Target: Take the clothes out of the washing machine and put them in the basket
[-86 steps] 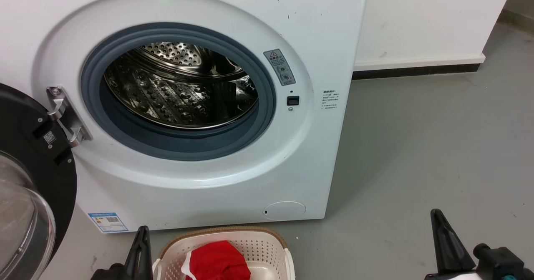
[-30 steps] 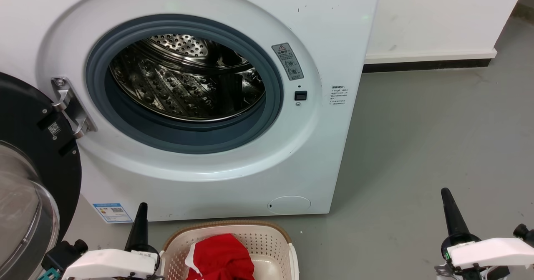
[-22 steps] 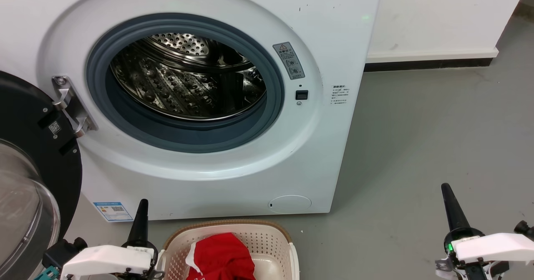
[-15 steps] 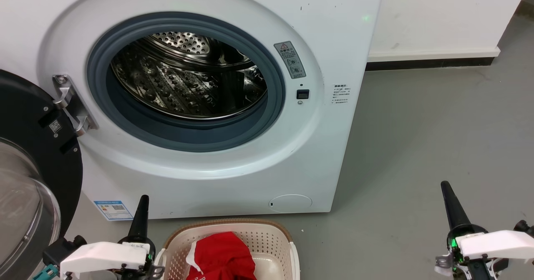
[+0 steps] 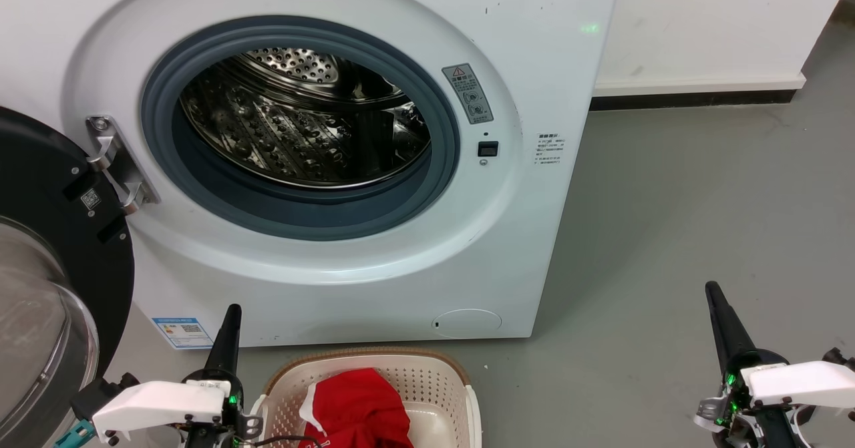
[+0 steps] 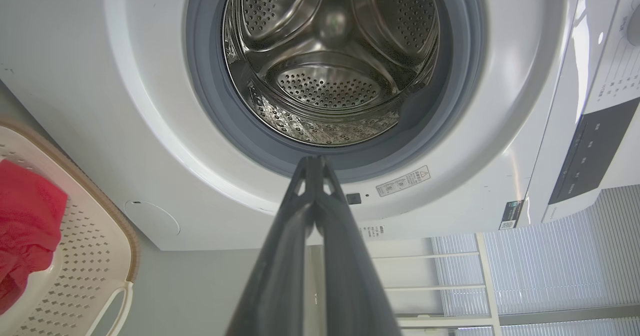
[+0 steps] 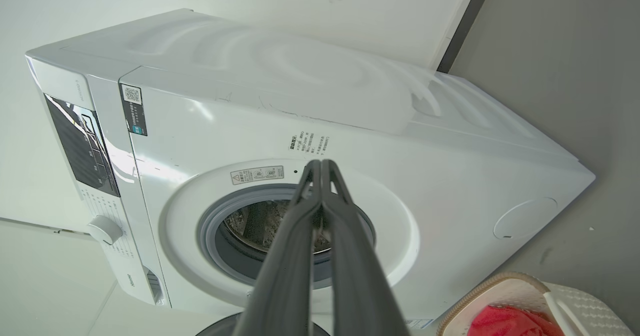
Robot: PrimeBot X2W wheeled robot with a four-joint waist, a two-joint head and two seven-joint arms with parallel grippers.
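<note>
The white washing machine stands with its black-framed glass door swung open to the left. Its steel drum shows bare metal, with no fabric visible inside. The red clothes lie in the cream basket on the floor in front of the machine, also seen in the left wrist view and the right wrist view. My left gripper is shut and empty just left of the basket. My right gripper is shut and empty, far right over the floor.
Grey floor stretches to the right of the machine up to a white wall with a dark skirting. The open door takes up the left side. A white rack and blinds show in the left wrist view.
The head camera has shifted, so the machine sits slightly further right and higher up in the picture. Both grippers have come further up into view. The clothes and basket lie as before.
</note>
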